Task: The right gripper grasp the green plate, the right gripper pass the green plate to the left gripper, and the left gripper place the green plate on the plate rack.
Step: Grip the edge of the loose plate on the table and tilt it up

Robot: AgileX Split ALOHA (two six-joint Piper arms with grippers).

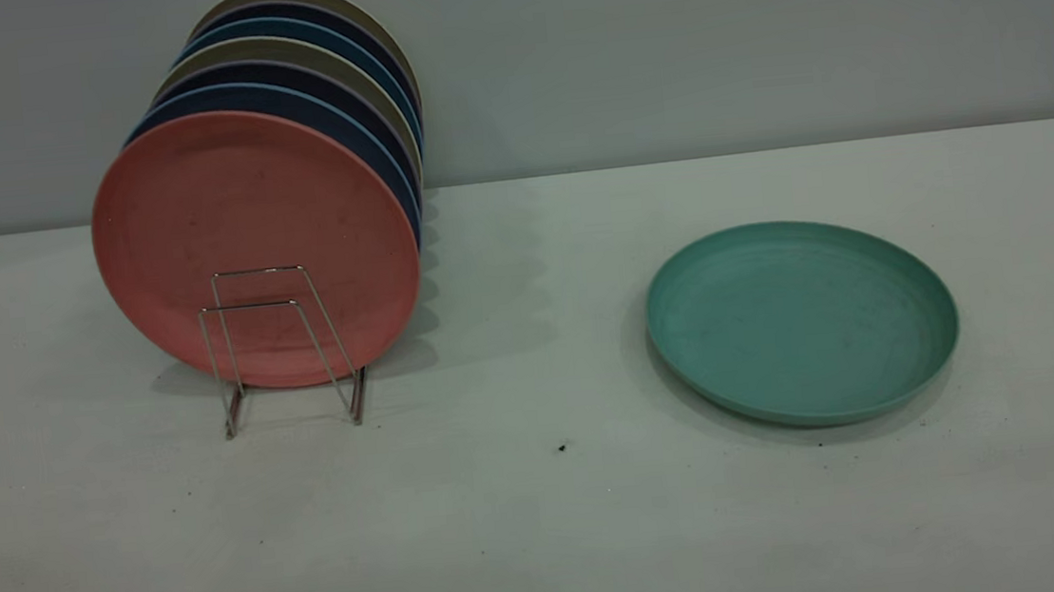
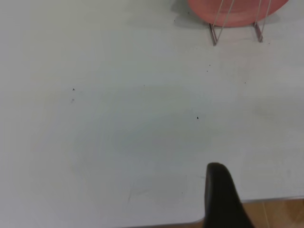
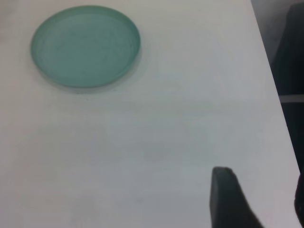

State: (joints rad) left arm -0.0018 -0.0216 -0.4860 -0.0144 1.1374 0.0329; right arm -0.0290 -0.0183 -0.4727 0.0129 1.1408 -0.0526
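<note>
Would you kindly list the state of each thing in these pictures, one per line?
green plate: lying flat on the table, face up, apart from the rack, ungripped.
plate rack: upright, front loops empty.
salmon-pink plate: standing on edge in the rack, foremost.
plates behind it: blue and beige, standing on edge in a row.
left tool: near the table edge, holding nothing.
right tool: far from the green plate, holding nothing.

You see a plain teal-green plate (image 1: 802,321) on the right of a pale grey-white bench (image 1: 547,523); on the left, a salmon-pink plate (image 1: 256,248) fronts dark blue and olive ones in a silver wire rack (image 1: 281,346).
</note>
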